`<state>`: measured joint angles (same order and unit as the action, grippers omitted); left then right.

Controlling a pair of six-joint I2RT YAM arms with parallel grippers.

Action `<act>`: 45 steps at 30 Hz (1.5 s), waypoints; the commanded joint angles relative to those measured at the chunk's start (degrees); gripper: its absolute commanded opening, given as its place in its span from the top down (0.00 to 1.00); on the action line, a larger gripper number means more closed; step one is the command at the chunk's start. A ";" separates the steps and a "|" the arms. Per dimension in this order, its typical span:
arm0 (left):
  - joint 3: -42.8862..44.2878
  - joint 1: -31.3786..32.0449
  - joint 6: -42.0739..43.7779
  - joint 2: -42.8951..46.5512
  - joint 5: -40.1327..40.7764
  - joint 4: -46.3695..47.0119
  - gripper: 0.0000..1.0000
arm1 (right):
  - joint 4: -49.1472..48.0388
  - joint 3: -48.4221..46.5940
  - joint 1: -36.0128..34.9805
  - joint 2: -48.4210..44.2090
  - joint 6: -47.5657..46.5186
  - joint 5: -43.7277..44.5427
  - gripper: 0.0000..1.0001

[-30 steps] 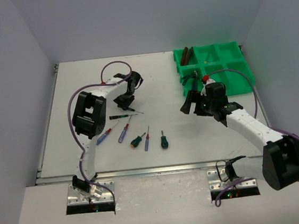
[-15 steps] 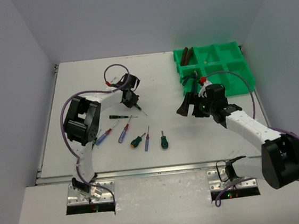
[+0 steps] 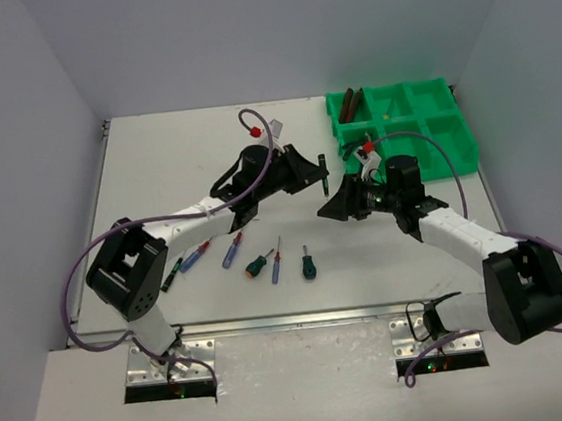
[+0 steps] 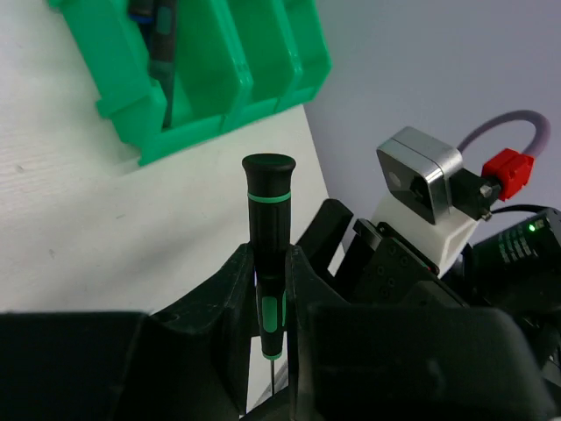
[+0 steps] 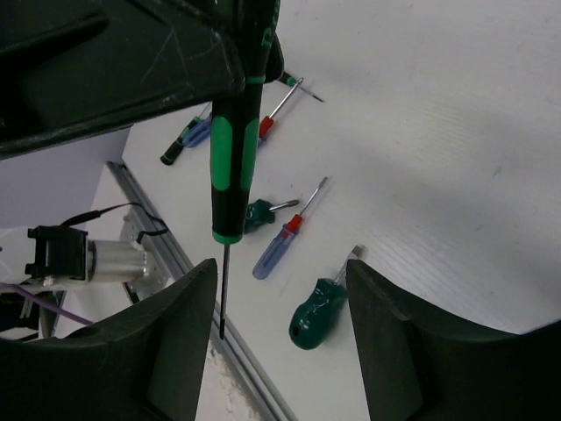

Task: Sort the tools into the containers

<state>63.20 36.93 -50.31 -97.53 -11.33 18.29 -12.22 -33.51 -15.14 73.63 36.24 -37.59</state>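
My left gripper is shut on a black screwdriver with green bands and holds it in the air, just left of the green tray. In the left wrist view the handle stands upright between my fingers. My right gripper is open and faces it from the right. In the right wrist view the screwdriver hangs in front of the open right gripper, its thin shaft close to the left finger. Dark pliers lie in the tray's far left compartment.
Loose screwdrivers lie in a row near the front: two blue-handled ones, a thin blue one, two stubby green ones, and a black-green one. The table's metal front edge runs below them.
My left gripper shut on the black-green screwdriver, lifted it and swung right toward the tray. My right gripper moved left to meet it and its jaws narrowed somewhat.
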 commanded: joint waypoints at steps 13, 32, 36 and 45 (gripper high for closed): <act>-9.34 1.35 -5.40 2.28 -9.62 20.13 1.00 | -8.02 -0.99 -0.27 -0.36 3.95 2.10 0.61; 1.53 1.31 7.75 9.10 14.54 -12.15 0.00 | 4.41 -8.96 0.47 3.61 -1.49 11.73 1.00; 8.98 -2.00 5.42 14.50 33.78 -35.00 0.00 | 19.47 -18.94 6.92 9.08 -4.88 23.41 1.00; -5.85 -5.09 10.41 31.39 23.34 -39.89 0.00 | 32.37 -50.75 17.69 32.75 -10.78 53.55 1.00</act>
<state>63.04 31.09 -43.76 -70.57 15.02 -14.39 13.88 -72.23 0.50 98.30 30.40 -0.15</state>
